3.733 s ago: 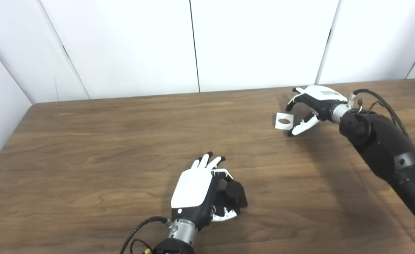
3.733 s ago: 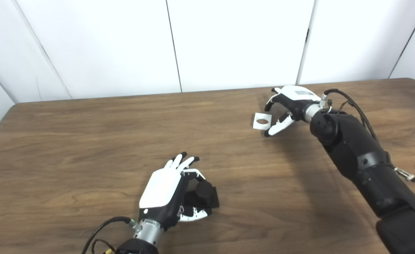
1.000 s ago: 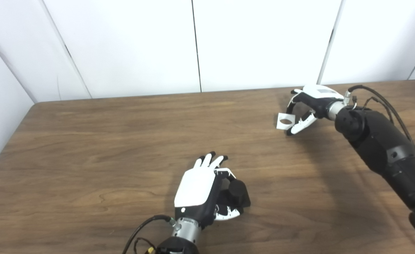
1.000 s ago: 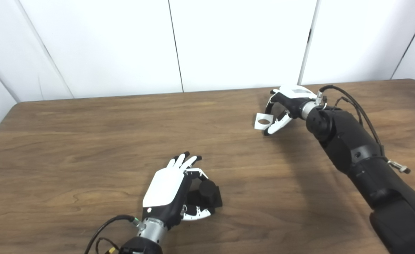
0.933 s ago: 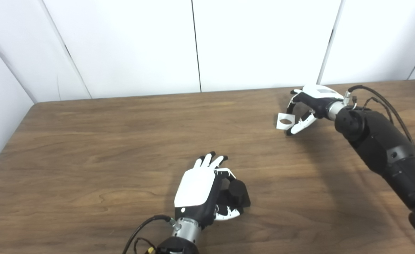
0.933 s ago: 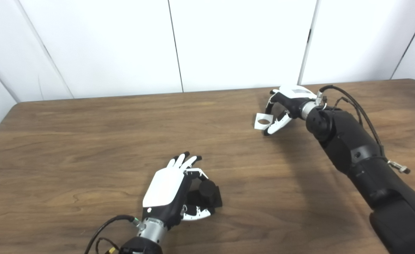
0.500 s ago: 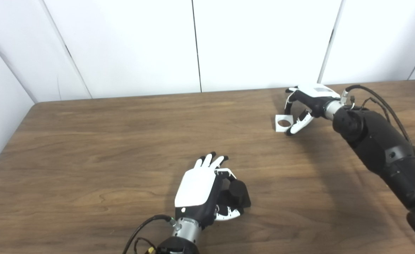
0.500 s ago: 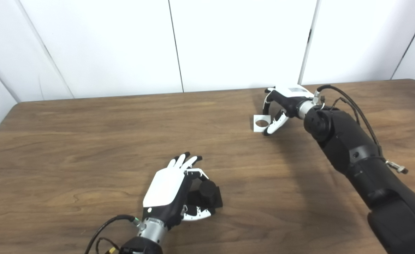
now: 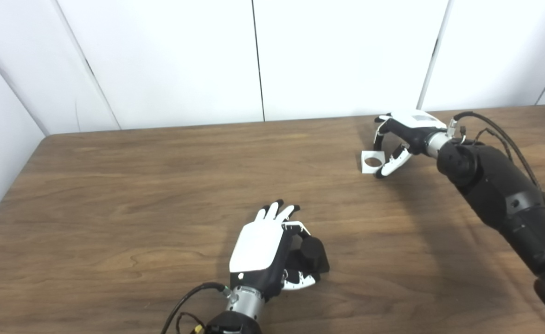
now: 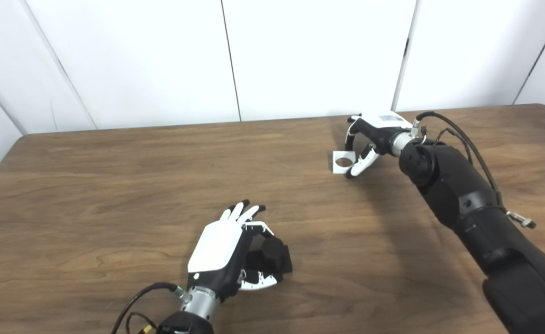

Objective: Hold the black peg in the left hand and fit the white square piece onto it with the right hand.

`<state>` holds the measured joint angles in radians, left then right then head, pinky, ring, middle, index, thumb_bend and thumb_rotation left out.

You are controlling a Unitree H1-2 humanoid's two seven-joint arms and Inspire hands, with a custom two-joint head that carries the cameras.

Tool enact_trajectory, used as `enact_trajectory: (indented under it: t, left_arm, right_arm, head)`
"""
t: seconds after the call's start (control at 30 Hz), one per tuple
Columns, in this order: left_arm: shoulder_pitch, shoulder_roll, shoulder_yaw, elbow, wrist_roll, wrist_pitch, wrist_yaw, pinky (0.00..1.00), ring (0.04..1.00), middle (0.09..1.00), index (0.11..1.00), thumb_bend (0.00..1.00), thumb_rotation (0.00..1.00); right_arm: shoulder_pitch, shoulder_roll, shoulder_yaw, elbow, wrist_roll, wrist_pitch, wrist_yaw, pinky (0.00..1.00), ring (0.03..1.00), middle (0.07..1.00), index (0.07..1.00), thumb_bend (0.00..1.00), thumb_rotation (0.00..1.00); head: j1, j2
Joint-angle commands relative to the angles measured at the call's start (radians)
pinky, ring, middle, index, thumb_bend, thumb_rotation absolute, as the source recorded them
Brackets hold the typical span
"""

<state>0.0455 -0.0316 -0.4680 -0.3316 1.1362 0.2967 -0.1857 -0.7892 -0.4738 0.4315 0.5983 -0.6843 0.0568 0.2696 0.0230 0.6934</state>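
The black peg (image 9: 311, 254) lies on the wooden table (image 9: 128, 185) near the front middle. My left hand (image 9: 260, 248) rests just left of it, palm toward the peg, three fingers stretched out and apart, one finger and the thumb curled around the peg. The white square piece (image 9: 372, 162) with a round hole is at the back right. My right hand (image 9: 402, 139) pinches the piece's right edge between a finger and the thumb. The piece is tilted, its hole facing me. Both also show in the right eye view: peg (image 10: 272, 253), piece (image 10: 343, 162).
White wall panels (image 9: 337, 55) stand right behind the table's far edge. My right forearm (image 9: 499, 195) stretches across the table's right side. A cable (image 9: 189, 301) runs from my left wrist at the front edge.
My right hand closed on the white piece and shifted slightly left and back. The piece has tilted, so its hole looks rounder. My left hand and the peg have not moved.
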Motion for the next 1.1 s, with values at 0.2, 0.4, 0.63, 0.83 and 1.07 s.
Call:
enact_trajectory:
  t: [0.2, 0.4, 0.63, 0.83, 1.07]
  left_arm:
    - [-0.026, -0.004, 0.01, -0.005, 0.004, -0.013, 0.021, 1.0, 1.0, 0.926, 0.492, 0.51, 0.08]
    - [-0.028, -0.002, 0.01, 0.003, 0.005, -0.015, 0.028, 1.0, 1.0, 0.924, 0.492, 0.51, 0.08]
    - [-0.028, 0.0, 0.011, 0.004, -0.002, -0.017, 0.034, 1.0, 1.0, 0.924, 0.492, 0.51, 0.08]
    - [-0.029, -0.003, 0.011, 0.006, 0.0, -0.012, 0.03, 1.0, 1.0, 0.928, 0.492, 0.51, 0.08]
    - [-0.03, -0.002, 0.012, 0.002, 0.003, -0.01, 0.029, 1.0, 1.0, 0.924, 0.492, 0.51, 0.08]
  right_arm:
    - [-0.012, -0.042, -0.016, -0.115, -0.021, 0.016, 0.034, 1.0, 1.0, 0.96, 0.492, 0.52, 0.15]
    - [0.011, -0.056, -0.03, -0.196, -0.024, 0.046, 0.068, 1.0, 1.0, 0.962, 0.492, 0.52, 0.15]
    - [0.039, -0.073, -0.05, -0.297, -0.026, 0.077, 0.114, 1.0, 1.0, 0.959, 0.491, 0.52, 0.15]
    - [0.066, -0.082, -0.063, -0.388, -0.026, 0.098, 0.163, 1.0, 1.0, 0.951, 0.491, 0.52, 0.15]
    - [0.102, -0.081, -0.073, -0.52, -0.029, 0.144, 0.238, 1.0, 1.0, 0.936, 0.491, 0.52, 0.15]
  head:
    - [-0.001, -0.002]
    - [-0.001, -0.003]
    - [-0.004, -0.003]
    - [-0.005, 0.001]
    - [-0.003, 0.005]
